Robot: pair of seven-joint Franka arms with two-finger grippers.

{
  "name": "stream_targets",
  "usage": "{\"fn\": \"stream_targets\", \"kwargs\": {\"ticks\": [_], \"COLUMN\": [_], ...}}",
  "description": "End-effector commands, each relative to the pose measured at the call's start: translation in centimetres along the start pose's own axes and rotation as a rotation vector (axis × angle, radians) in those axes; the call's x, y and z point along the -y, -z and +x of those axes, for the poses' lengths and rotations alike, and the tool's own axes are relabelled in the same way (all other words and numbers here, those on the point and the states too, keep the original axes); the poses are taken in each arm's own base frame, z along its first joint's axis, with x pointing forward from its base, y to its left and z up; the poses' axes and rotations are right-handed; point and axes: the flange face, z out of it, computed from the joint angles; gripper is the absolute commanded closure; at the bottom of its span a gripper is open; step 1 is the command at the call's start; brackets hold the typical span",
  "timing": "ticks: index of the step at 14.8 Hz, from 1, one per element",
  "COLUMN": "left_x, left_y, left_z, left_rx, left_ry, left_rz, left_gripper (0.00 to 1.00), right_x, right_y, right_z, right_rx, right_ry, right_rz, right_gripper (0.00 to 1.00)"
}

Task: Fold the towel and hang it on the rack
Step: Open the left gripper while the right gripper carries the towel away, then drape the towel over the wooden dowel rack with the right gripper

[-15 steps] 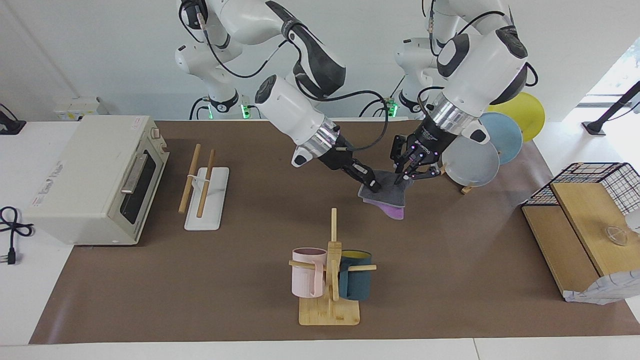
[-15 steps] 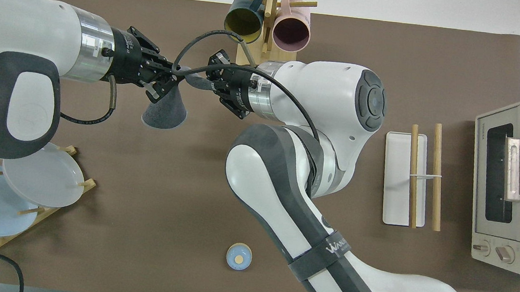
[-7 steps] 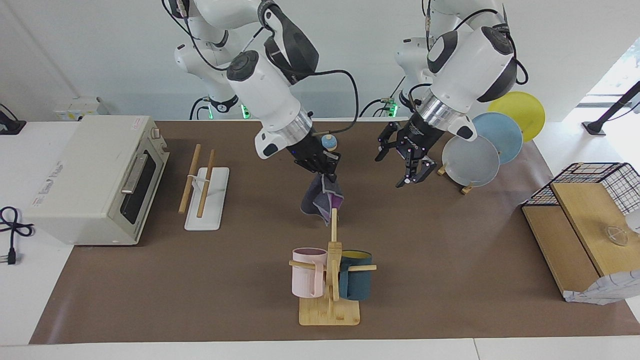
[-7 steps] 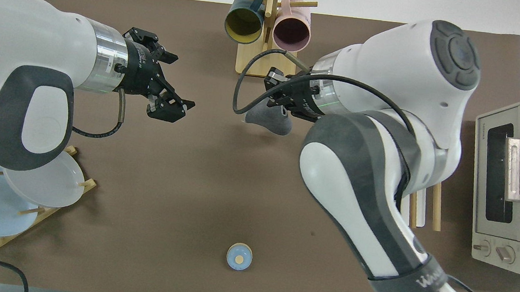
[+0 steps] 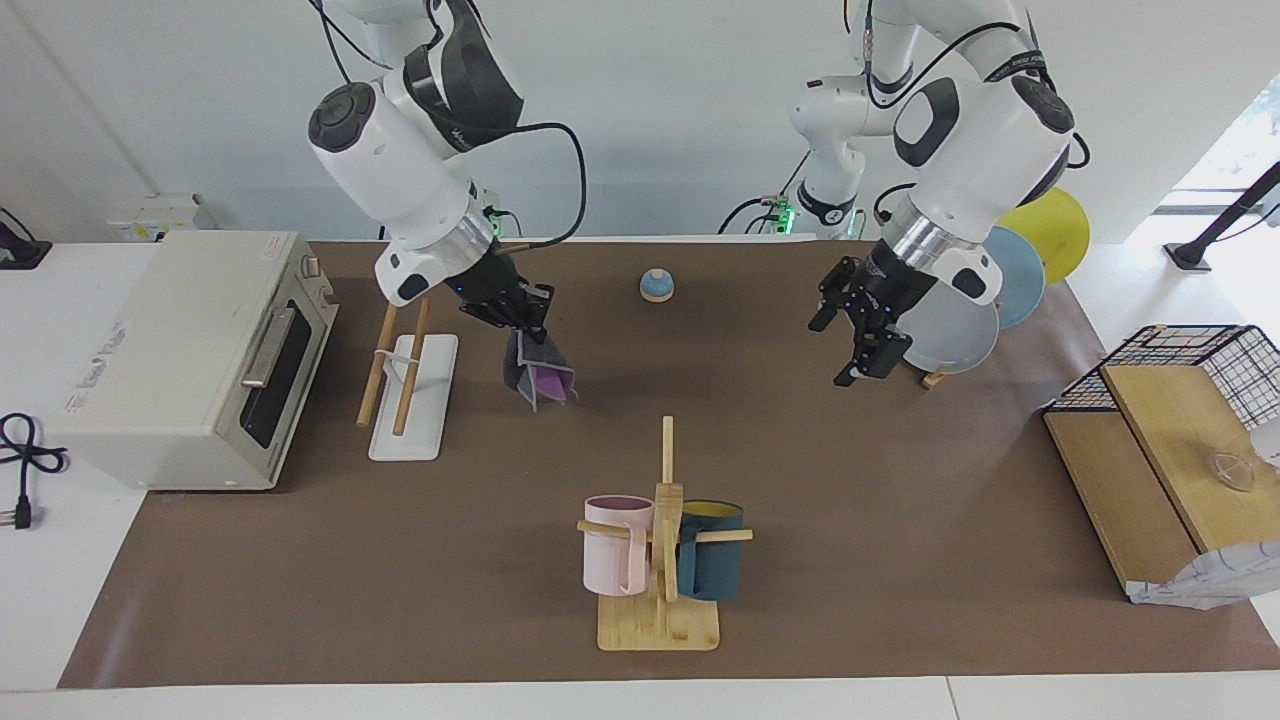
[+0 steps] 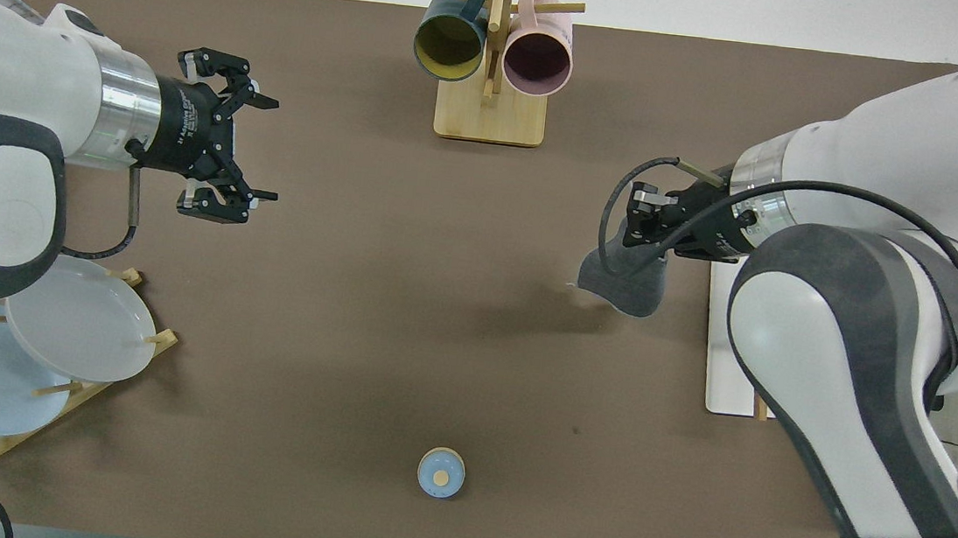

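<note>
The towel (image 5: 538, 372) hangs folded from my right gripper (image 5: 528, 330), which is shut on its top edge. It is dark grey outside with purple showing inside. It hangs in the air over the mat, just beside the rack (image 5: 410, 372) on the side toward the table's middle. The rack's two wooden rods lie over its white base, next to the oven. In the overhead view my right gripper (image 6: 630, 231) holds the grey towel (image 6: 625, 285), and my right arm hides most of the rack (image 6: 729, 363). My left gripper (image 5: 827, 354) is open and empty over the mat beside the plate stand; it also shows in the overhead view (image 6: 272, 149).
A toaster oven (image 5: 190, 360) stands at the right arm's end. A mug tree (image 5: 660, 540) with two cups stands farther from the robots at mid-table. A plate stand (image 5: 960, 310), a wire basket with wooden boards (image 5: 1170, 440), and a small blue knob (image 5: 656, 285) are also there.
My right gripper has carried the towel from the table's middle to beside the rack. My left gripper let go of the towel, opened and drew back toward the plate stand.
</note>
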Motion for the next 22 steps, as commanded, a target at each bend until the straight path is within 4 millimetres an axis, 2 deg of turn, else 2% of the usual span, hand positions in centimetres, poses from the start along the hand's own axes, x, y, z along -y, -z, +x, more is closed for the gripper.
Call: {"fn": "stream_targets", "kwargs": {"ticks": [1, 3, 4, 6, 8, 11, 13, 16, 17, 18, 19, 20, 22], "left_x": [0.8, 0.6, 0.5, 0.4, 0.5, 0.2, 0.5, 1.4, 1.9, 2.5, 3.0, 3.2, 3.2], "left_y": [1.8, 2.7, 3.1, 3.9, 4.4, 5.8, 6.1, 7.2, 7.6, 8.0, 7.8, 7.3, 7.0], "left_z": [4.8, 7.6, 8.7, 10.7, 11.5, 11.8, 11.8, 11.6, 12.3, 11.0, 10.7, 10.1, 10.6], "left_rx": [-0.026, -0.037, -0.05, -0.119, -0.167, -0.219, -0.25, -0.2, -0.174, -0.163, -0.138, -0.125, -0.133], "left_ry": [-0.213, -0.341, -0.411, -0.553, -0.781, -0.994, -1.113, -1.313, -1.333, -1.367, -1.39, -1.405, -1.404], "left_rz": [0.011, 0.005, 0.003, 0.026, 0.106, 0.195, 0.279, 0.366, 0.399, 0.414, 0.44, 0.452, 0.443], "left_gripper": [0.0, 0.0, 0.0, 0.0, 0.0, 0.0, 0.0, 0.0, 0.0, 0.0, 0.0, 0.0, 0.0], "right_x": [-4.2, -5.5, -7.6, -10.4, -14.1, -17.6, -19.2, -21.2, -22.8, -23.7, -24.6, -24.7, -25.5], "right_y": [1.2, 1.8, 1.4, 1.5, 1.2, 1.7, 2.2, 2.7, 3.3, 3.5, 3.8, 3.8, 3.7], "right_z": [-1.4, -1.7, -1.6, -1.4, -1.2, -1.0, -0.6, -0.5, -0.2, 0.0, 0.0, -0.1, -0.2], "right_rx": [0.025, 0.032, 0.047, 0.062, 0.06, 0.067, 0.065, 0.066, 0.061, 0.052, 0.063, 0.067, 0.061], "right_ry": [0.032, 0.033, 0.009, 0.012, 0.024, 0.05, 0.083, 0.151, 0.162, 0.188, 0.197, 0.197, 0.214], "right_rz": [-0.064, -0.077, -0.092, -0.092, -0.084, -0.074, -0.068, -0.129, -0.128, -0.129, -0.13, -0.129, -0.161], "right_gripper": [1.0, 1.0, 1.0, 1.0, 1.0, 1.0, 1.0, 1.0, 1.0, 1.0, 1.0, 1.0, 1.0]}}
